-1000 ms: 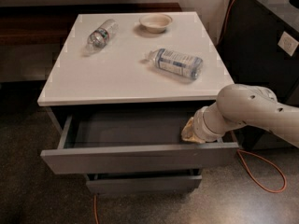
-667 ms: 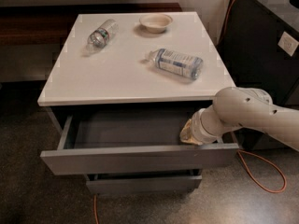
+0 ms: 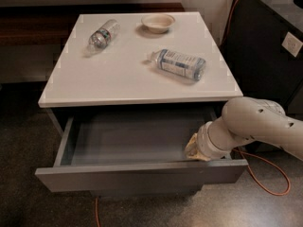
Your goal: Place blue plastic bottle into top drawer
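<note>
Camera view. The top drawer (image 3: 142,176) stood pulled out beneath the white bench (image 3: 118,82), showing its grey inside. The pincer (image 3: 193,148) sat low at the drawer's right front corner, just behind the front panel and largely hidden by it and by the wrist of the arm (image 3: 258,124). Whether it was open or closed could not be told. The blue plastic bottle (image 3: 180,64) lay on its side on the bench, right of centre, with its cap toward the left rear. It was well apart from the pincer and not yet grasped. The step in hand was judged to be pulling the drawer further open. After that, the pincer would best rise clear of the drawer front and the bench's edge before travelling in. It should then close across the bottle's round body near its middle, square to the long axis, since a lying cylinder is apt to roll if nudged from one side. A slimmer bottle (image 3: 102,34) and a shallow bowl (image 3: 158,21) lay toward the rear, off that path. The blue-and-white label carried lines of print, none legible. The slimmer bottle's small dark label was likewise unreadable, so no brand could be named.
</note>
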Controlling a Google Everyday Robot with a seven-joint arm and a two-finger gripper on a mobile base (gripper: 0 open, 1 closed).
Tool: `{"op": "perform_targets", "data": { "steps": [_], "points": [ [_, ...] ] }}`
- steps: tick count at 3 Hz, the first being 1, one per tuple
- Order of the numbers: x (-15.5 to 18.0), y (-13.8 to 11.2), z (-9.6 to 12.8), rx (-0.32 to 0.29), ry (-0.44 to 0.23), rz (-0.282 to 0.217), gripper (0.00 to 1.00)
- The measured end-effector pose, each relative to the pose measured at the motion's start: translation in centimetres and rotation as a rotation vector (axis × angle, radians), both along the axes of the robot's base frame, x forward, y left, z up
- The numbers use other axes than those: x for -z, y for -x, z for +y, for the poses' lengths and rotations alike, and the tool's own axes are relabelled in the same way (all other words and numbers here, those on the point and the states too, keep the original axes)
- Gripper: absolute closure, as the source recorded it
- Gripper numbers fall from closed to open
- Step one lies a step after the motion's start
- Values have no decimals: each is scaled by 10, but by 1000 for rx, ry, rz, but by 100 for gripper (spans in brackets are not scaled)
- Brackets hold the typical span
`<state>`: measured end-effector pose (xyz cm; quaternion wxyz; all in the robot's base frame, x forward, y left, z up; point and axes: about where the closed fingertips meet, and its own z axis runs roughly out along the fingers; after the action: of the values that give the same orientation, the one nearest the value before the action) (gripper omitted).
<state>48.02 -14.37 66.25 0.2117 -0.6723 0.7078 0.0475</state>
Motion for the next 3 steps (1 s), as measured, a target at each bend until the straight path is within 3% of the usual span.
{"op": "perform_targets", "data": {
  "steps": [2, 3],
  "points": [
    [3, 71, -5, 6, -53, 98, 100],
    [3, 72, -5, 6, -53, 99, 100]
  ]
}}
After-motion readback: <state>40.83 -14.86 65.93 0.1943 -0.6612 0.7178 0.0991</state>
